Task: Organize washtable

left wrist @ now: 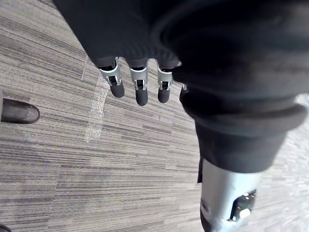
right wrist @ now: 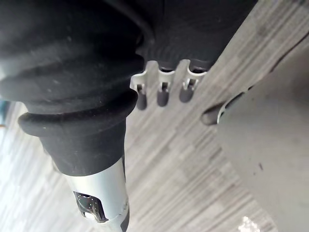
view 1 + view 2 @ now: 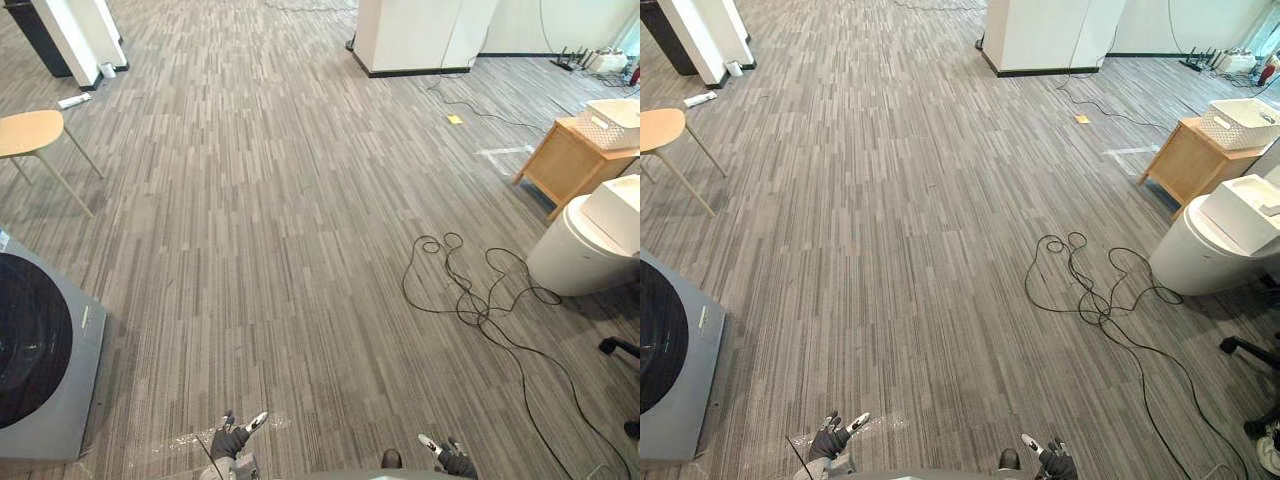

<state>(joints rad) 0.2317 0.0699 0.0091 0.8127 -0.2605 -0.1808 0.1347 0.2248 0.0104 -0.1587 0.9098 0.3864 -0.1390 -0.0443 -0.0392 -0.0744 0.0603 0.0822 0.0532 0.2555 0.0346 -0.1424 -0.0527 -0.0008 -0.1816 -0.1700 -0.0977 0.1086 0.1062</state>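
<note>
Striped grey carpet point(image 3: 280, 250) all round. Near left, a grey washer point(image 3: 85, 345) with a dark round door. Beyond it, a wooden stool point(image 3: 30, 132). White pillars far left point(image 3: 80, 40) and far centre point(image 3: 410, 35); a yellow tag point(image 3: 455, 119) lies near the centre one.

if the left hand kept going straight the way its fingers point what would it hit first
Most likely the grey carpet floor. The left hand hangs with straight fingers pointing down at it, and nothing shows between them; the gap is hard to judge.
</note>
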